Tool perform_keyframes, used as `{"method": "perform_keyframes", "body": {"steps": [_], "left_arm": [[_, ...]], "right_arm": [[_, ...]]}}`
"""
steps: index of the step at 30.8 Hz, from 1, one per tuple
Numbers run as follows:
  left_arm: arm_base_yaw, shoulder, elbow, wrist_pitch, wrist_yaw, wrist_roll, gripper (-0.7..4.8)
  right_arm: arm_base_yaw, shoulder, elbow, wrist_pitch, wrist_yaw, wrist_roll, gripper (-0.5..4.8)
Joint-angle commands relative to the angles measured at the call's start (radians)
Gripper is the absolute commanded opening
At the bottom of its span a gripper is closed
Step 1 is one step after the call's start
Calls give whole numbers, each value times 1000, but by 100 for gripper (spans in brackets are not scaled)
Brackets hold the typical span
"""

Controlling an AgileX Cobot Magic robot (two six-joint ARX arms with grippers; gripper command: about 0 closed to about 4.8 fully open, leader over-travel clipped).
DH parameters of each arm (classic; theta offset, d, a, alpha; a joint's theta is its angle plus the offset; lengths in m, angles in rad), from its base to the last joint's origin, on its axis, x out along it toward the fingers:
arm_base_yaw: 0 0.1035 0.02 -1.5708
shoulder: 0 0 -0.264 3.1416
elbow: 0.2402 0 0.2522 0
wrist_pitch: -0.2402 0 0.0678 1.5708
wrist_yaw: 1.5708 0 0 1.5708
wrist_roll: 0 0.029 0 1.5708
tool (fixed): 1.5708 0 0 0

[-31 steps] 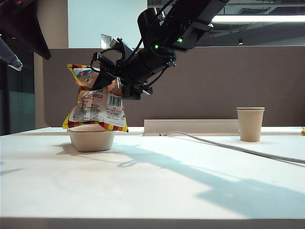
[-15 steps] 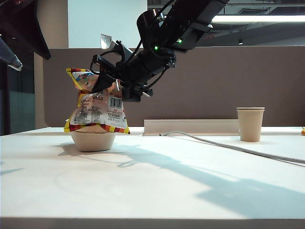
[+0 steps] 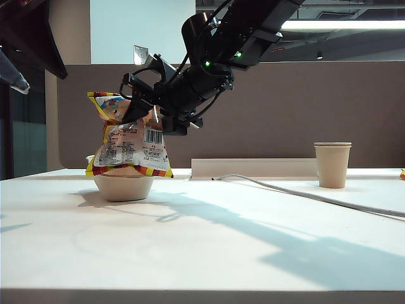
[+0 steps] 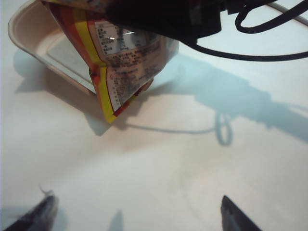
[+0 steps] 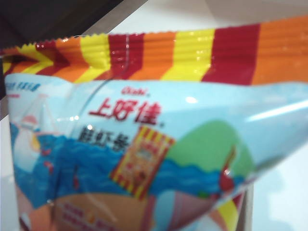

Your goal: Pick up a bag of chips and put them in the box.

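Lowered since a second ago, the right hand (image 3: pixel 136 104) pinches the bag of chips (image 3: pixel 130 142) at its waist, and the bag's striped bottom edge now sits on the rim of the box (image 3: pixel 123 187), at nine o'clock on the desk (image 3: pixel 209 240). Being wider than the box, it probably needs tilting. The left hand (image 4: pixel 137 211) hangs spread wide and empty above the desk nearby.

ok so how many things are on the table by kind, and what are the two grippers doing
bag of chips: 1, upright on the box, pinched by the right gripper
box: 1
paper cup: 1
cable: 1
small orange-yellow thing, partly in view: 1
total: 5
left gripper: open, above bare table near the box, holding nothing
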Motion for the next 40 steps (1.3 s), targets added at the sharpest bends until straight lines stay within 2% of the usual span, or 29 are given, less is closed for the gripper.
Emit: {"method": "perform_keyframes", "body": {"steps": [1, 18, 22, 40], "left_arm": [[-1, -3, 1, 6, 2, -2, 440], [-1, -3, 1, 7, 2, 1, 440], [-1, -3, 1, 7, 2, 1, 440], [-1, -3, 1, 6, 16, 1, 440]], "right_arm": [[2, -3, 6, 9, -6, -4, 266], [2, -3, 6, 9, -6, -3, 286], [2, -3, 7, 9, -12, 4, 337], [6, -17, 12, 10, -43, 19, 337]]}}
